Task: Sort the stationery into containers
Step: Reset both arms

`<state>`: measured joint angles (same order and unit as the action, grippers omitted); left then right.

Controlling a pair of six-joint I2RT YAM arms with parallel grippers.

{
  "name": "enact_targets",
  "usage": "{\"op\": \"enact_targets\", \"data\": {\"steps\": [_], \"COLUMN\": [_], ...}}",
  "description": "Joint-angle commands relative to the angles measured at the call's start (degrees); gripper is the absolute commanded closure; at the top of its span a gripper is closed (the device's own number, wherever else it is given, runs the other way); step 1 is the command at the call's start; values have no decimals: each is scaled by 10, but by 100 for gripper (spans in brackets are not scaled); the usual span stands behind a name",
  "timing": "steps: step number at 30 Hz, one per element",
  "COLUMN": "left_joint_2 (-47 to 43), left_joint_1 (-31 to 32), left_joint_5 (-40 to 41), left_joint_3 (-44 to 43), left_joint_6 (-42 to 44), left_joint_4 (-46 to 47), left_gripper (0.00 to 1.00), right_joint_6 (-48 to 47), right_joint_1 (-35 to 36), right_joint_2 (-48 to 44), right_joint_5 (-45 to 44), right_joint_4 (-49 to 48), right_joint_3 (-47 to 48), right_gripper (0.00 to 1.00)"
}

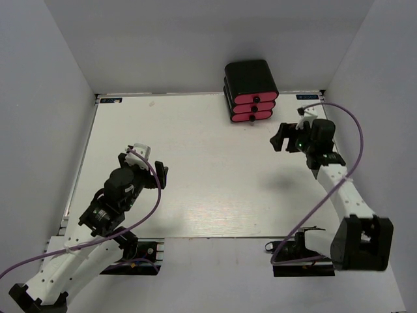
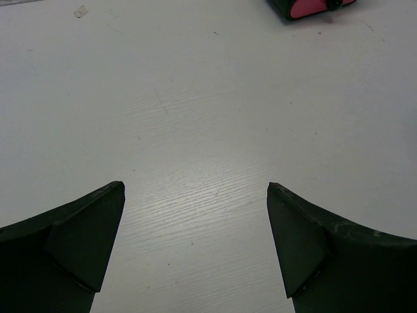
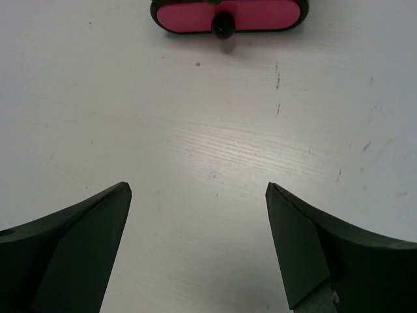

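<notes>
The glossy black case with three pink-red drawers and round black knobs stands at the far edge of the table, all drawers pushed in. No stationery shows in any view. My left gripper is open and empty over bare table at the left. My right gripper is open and empty, a little right of and nearer than the case. The right wrist view shows the bottom drawer straight ahead. The left wrist view shows a corner of the case at the top.
White walls close in the table on the left, back and right. A small scrap lies on the table far off in the left wrist view.
</notes>
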<state>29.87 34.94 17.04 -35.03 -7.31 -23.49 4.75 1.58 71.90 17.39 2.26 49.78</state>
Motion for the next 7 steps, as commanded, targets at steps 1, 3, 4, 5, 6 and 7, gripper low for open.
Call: {"op": "enact_targets", "data": {"steps": [1,3,4,5,6,7], "left_joint_2": [-5,-5,-5,2,2,2], "left_joint_1": [-1,4,4,4,4,4], "left_joint_5": [-11,-11,-11,-11,-11,-17], "left_joint_3": [0,6,6,6,6,6], "left_joint_6": [5,5,5,5,5,5], "left_joint_4": [1,1,1,1,1,1], "left_gripper": [0,0,0,0,0,0], "right_joint_6": [-40,-40,-40,-38,-33,-28], "right_joint_1": [-1,-1,-1,-1,-1,-1], "right_joint_2": [-80,-152,-185,-213,-226,-253], "right_joint_5": [-42,-52,-51,-49,-47,-45], "right_joint_4": [29,28,24,25,24,17], "right_joint_3": [-56,-80,-97,-114,-124,-143], "right_gripper": [10,10,10,10,10,10]}}
